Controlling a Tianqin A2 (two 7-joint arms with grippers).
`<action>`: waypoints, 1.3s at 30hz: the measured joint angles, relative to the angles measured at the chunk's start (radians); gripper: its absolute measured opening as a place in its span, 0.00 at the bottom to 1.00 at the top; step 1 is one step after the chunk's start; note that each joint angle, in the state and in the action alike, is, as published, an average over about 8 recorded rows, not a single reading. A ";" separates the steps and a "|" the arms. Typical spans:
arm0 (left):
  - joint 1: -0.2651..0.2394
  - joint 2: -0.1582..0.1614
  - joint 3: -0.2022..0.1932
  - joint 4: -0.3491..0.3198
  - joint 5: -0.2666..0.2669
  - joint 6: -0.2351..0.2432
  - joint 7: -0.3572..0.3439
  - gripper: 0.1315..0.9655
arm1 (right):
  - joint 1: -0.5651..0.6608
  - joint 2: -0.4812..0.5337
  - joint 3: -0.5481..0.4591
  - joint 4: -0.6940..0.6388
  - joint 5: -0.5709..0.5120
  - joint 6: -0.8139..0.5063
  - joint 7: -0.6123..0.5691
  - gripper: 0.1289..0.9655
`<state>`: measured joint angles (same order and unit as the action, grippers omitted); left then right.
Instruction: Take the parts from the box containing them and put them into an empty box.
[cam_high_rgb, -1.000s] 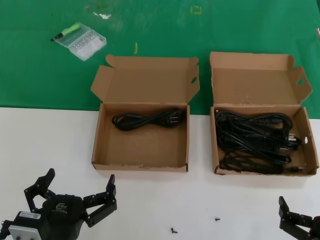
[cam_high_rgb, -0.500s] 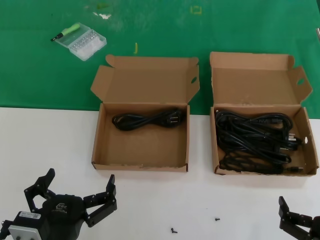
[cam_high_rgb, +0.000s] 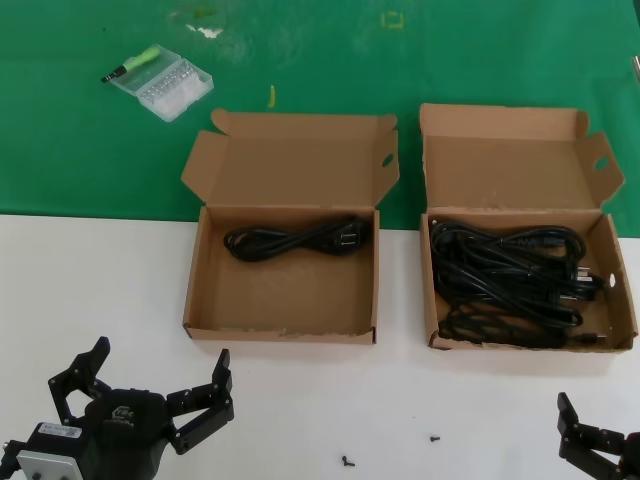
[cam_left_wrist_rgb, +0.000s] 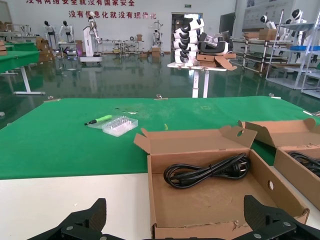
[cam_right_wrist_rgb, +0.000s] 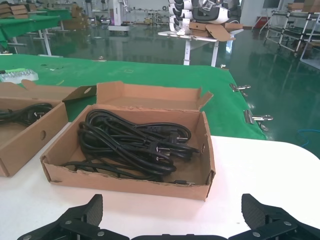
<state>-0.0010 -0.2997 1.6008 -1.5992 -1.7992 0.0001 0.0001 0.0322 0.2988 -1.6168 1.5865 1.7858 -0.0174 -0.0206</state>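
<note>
A tangled pile of black power cords (cam_high_rgb: 510, 275) (cam_right_wrist_rgb: 132, 142) fills the squarish carton (cam_high_rgb: 520, 343) (cam_right_wrist_rgb: 125, 182) on the right, lid folded back. The wider carton (cam_high_rgb: 290, 300) (cam_left_wrist_rgb: 210, 200) on the left, lid open with two flared flaps, holds one coiled cord (cam_high_rgb: 290, 241) (cam_left_wrist_rgb: 207, 170) near its back wall. My left gripper (cam_high_rgb: 158, 365) (cam_left_wrist_rgb: 174, 210) hovers open over the white table just in front of the wider carton, holding nothing. At the bottom right corner, short of the squarish carton, my right gripper (cam_high_rgb: 590, 440) (cam_right_wrist_rgb: 171, 205) is open and empty.
A clear plastic case of small parts (cam_high_rgb: 162, 85) and a green-handled screwdriver (cam_high_rgb: 135, 62) lie on the green mat (cam_high_rgb: 80, 160) at the back left. Two tiny black screws (cam_high_rgb: 348, 462) (cam_high_rgb: 434, 438) rest on the white table between the grippers.
</note>
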 joint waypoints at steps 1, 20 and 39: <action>0.000 0.000 0.000 0.000 0.000 0.000 0.000 1.00 | 0.000 0.000 0.000 0.000 0.000 0.000 0.000 1.00; 0.000 0.000 0.000 0.000 0.000 0.000 0.000 1.00 | 0.000 0.000 0.000 0.000 0.000 0.000 0.000 1.00; 0.000 0.000 0.000 0.000 0.000 0.000 0.000 1.00 | 0.000 0.000 0.000 0.000 0.000 0.000 0.000 1.00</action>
<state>-0.0010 -0.2997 1.6008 -1.5992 -1.7992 0.0001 0.0001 0.0322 0.2988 -1.6168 1.5865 1.7858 -0.0174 -0.0206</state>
